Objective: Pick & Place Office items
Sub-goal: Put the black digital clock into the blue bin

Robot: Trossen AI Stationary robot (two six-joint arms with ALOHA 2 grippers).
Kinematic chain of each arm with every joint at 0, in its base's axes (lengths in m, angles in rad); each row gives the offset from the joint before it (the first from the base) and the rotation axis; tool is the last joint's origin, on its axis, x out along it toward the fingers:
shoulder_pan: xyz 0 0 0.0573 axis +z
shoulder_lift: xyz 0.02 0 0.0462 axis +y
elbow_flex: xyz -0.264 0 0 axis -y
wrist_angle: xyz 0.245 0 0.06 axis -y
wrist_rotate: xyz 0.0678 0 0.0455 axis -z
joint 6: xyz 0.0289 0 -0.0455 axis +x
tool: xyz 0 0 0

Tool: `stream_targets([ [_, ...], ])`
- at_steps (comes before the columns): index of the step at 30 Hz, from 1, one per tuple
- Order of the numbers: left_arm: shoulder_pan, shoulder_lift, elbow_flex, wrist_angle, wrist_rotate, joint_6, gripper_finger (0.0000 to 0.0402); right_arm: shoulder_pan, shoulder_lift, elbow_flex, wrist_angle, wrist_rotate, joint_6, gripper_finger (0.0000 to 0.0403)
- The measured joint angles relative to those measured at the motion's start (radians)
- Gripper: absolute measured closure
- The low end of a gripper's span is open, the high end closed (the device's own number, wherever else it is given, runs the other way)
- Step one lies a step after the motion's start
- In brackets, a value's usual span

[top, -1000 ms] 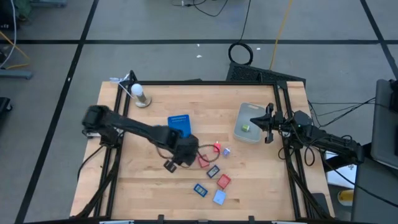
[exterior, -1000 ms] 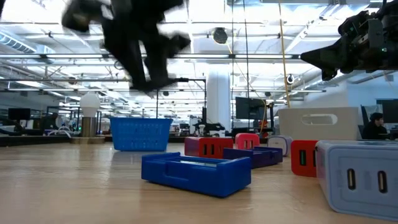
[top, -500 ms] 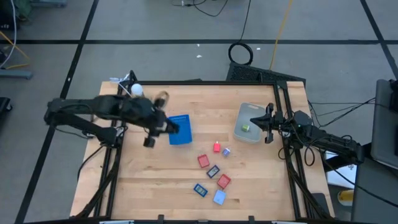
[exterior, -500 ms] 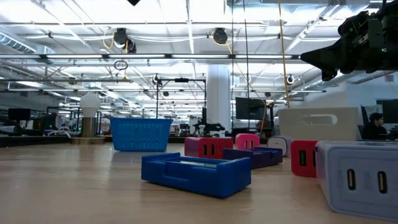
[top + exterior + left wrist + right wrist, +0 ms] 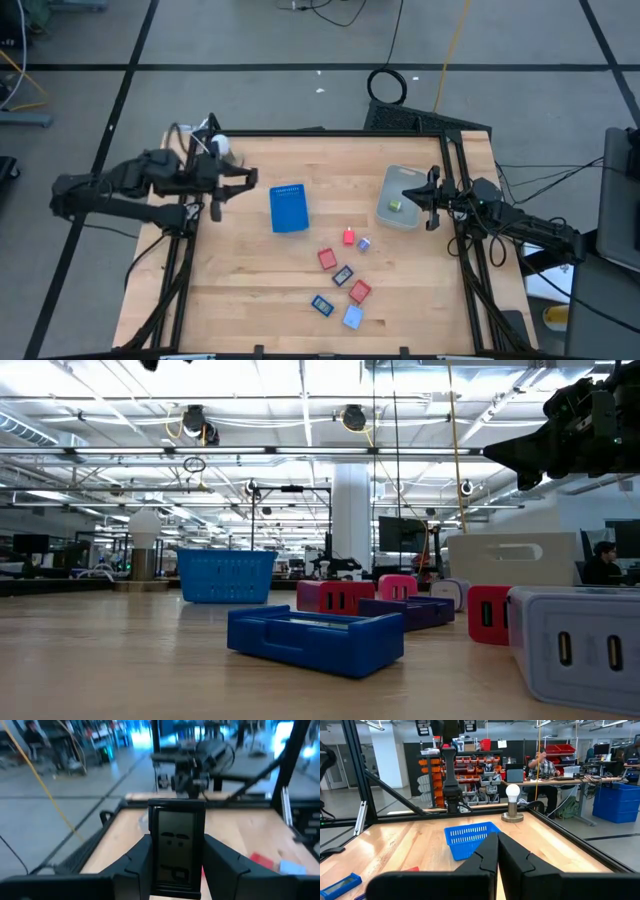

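My left gripper (image 5: 246, 179) hangs above the table's far left part, left of the blue tray (image 5: 288, 208), shut on a dark grey piece (image 5: 177, 837). Several small pieces lie on the wood near the middle: red (image 5: 327, 258), pink (image 5: 348, 237), purple (image 5: 363, 243), dark blue (image 5: 343, 275), another red (image 5: 359, 291), blue (image 5: 321, 304) and light blue (image 5: 352, 317). A green piece (image 5: 396, 206) lies inside the translucent bin (image 5: 404, 185). My right gripper (image 5: 432, 205) waits shut by the bin's right side, fingers together in the right wrist view (image 5: 498, 851). My left gripper pinches the dark grey piece between its two fingers (image 5: 137, 865), one on each long side edge (image 5: 153, 850). The fingers lie about level and point toward the table's right. The piece is lifted clear of the table, its flat face with slots turned to the wrist camera.
A lamp with a white bulb (image 5: 218, 147) stands at the far left corner, close to my left arm. A black frame (image 5: 448, 160) rims the table. Bare wood lies along the near left part (image 5: 230, 290).
My left gripper has risen from beside the cluster of pieces and swung toward the table's far left, past the blue tray, turning from pointing down to about level. The dark grey piece that lay by it has left the table with it. The other pieces have stayed put.
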Motion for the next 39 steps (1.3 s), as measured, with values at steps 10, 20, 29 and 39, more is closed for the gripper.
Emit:
stream_targets([
  [10,0.000,-0.240,-0.340,0.355,-0.027,0.071,0.0268,0.000,0.000,0.000,0.000,0.000,0.008,0.0403],
  [20,0.000,-0.420,-0.536,0.424,0.016,0.107,0.0268,0.000,0.000,0.000,-0.022,-0.001,0.008,0.0403],
  [29,0.000,-0.480,-0.676,0.547,0.033,0.106,0.0268,0.000,0.000,0.000,-0.022,-0.001,0.008,0.0403],
  [39,0.000,-0.485,-0.762,0.585,0.033,0.124,0.0268,0.000,0.000,0.000,-0.023,-0.001,0.008,0.0403],
])
